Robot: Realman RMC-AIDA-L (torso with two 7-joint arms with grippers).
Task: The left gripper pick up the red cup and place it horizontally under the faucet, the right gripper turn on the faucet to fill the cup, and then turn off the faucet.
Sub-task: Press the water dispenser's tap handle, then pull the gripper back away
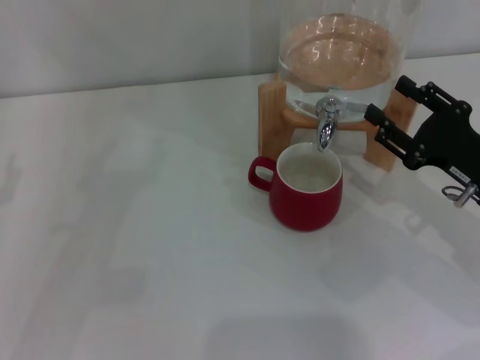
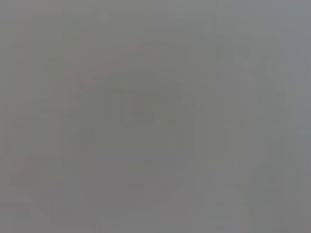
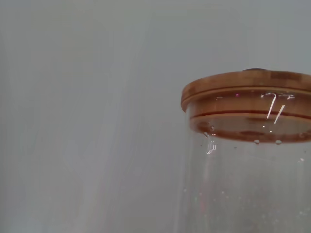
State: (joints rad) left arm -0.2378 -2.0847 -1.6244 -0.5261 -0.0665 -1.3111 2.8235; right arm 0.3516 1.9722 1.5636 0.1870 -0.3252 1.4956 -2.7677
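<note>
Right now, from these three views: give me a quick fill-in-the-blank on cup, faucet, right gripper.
1. The red cup stands upright directly under the ____.
2. The cup's handle points toward the robot's ____ side.
3. The right gripper is beside the faucet with its jaws ____.
4. The glass dispenser rests on a ____ stand.

Missing words: faucet; left; open; wooden

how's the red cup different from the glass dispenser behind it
The red cup is opaque dark red with a white inside; the glass dispenser is clear. The cup stands directly on the white table; the dispenser is raised on a wooden stand. The cup is open-topped; the dispenser carries a wooden lid. Both stand upright.
</note>
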